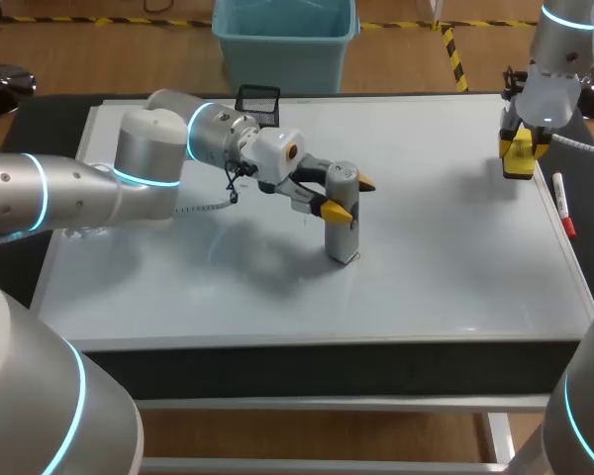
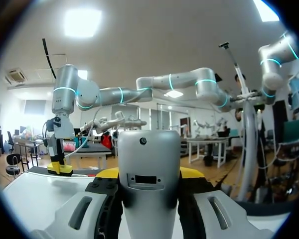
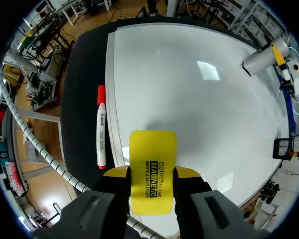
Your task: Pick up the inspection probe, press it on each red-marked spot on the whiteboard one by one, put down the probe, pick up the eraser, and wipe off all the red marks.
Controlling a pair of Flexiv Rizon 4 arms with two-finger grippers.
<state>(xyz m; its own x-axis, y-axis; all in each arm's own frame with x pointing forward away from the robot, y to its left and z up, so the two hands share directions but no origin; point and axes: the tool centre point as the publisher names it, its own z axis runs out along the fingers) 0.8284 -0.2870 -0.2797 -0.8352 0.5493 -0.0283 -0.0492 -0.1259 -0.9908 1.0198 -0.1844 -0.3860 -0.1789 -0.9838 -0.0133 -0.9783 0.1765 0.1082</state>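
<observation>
Probe [image 1: 343,237] gripped, eraser [image 3: 152,159] seemingly clamped, marker [image 3: 101,127] alongside

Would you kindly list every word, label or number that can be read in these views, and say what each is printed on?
"MAGNETIC": on a black band across the yellow eraser held in the right tool.
"WHITE BOARD ERASER": small print just under it, barely legible.
Line above "MAGNETIC" on the eraser: too small to read.
Print on the marker barrel: too small to read.
The probe shows no text.
</observation>
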